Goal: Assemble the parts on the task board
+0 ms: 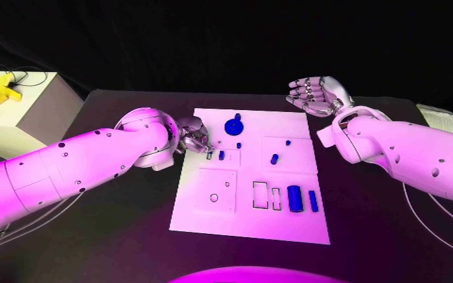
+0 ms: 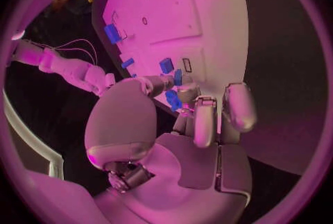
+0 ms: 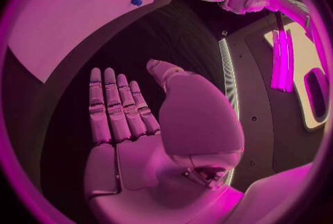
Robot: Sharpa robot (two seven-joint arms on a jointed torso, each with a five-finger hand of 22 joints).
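Nearest us, the task board [image 1: 247, 221] carries two upright blue parts [image 1: 294, 198] by its front right slots. We see the left hand [image 1: 194, 135] at the board's left edge pinching a small blue part [image 2: 172, 99]. Right hand [image 1: 315, 95] hovers off the far right corner, fingers apart, holding nothing.

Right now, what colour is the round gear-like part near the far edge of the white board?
Blue. The round gear-like part shows best in the head view, on the white board.
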